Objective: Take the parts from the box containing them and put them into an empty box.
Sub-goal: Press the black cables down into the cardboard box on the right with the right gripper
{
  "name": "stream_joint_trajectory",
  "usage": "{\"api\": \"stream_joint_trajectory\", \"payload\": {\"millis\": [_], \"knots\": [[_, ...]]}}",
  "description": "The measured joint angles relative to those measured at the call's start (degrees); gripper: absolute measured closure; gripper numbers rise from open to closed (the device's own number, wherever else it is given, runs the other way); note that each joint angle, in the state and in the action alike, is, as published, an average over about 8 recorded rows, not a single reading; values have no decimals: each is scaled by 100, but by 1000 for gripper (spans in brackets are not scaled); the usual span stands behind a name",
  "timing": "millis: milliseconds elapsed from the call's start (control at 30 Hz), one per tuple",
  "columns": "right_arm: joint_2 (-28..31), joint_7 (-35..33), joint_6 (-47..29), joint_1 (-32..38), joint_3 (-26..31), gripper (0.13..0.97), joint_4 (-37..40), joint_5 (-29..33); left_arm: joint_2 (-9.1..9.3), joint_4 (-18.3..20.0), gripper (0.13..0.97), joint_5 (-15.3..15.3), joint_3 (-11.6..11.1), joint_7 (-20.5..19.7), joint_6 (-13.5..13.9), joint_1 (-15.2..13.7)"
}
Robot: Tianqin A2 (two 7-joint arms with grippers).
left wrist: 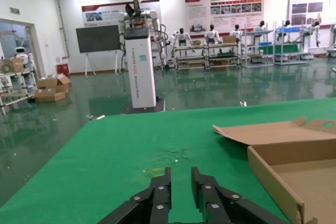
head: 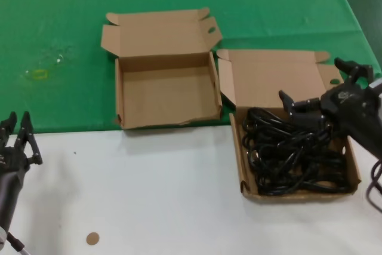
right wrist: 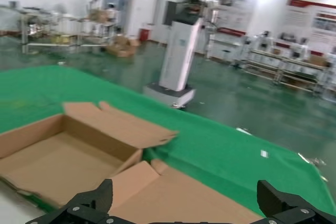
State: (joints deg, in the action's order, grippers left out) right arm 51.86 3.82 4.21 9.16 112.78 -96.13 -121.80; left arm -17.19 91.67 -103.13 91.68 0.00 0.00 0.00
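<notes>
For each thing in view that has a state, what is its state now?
Left box: lid open, empty.
Right box: lid open, full of black cables.
Right gripper: open, over the right box, holding nothing.
Left gripper: partly open, holding nothing, parked at the table's near left.

The empty box (head: 164,91) stands open upward, its lid (head: 160,31) folded back flat behind it, so nothing blocks the way in from above. The box with the cables (head: 295,147) touches it on the right side; its side flap (head: 227,82) stands up between both boxes. The right gripper (head: 316,85), fingers wide apart, hangs over the black cables (head: 292,153). The left gripper (head: 18,132) waits low at the left, well apart from both boxes.
</notes>
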Motion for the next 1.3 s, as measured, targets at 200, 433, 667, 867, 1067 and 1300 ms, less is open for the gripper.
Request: {"api": "stream_joint_trajectory", "payload": {"millis": [200, 433, 667, 867, 1067, 1300], "knots": [[941, 483, -780, 525, 526, 129, -143, 247, 0, 0, 878, 0, 0, 0, 0, 0], [1423, 982, -2356, 1535, 996, 129, 21, 1021, 0, 0, 929, 0, 0, -5, 0, 0], [1346, 645, -4197, 2755, 1424, 129, 542, 1485, 0, 0, 952, 1, 0, -3, 0, 0], [1079, -57, -5681, 3395, 1499, 129, 1056, 1818, 0, 0, 953, 2, 0, -2, 0, 0], [757, -662, -6801, 3749, 1452, 129, 1626, 2342, 0, 0, 953, 2, 0, -2, 0, 0], [333, -1088, -7354, 3991, 1396, 130, 2285, 2982, 0, 0, 953, 2, 0, -2, 0, 0]]}}
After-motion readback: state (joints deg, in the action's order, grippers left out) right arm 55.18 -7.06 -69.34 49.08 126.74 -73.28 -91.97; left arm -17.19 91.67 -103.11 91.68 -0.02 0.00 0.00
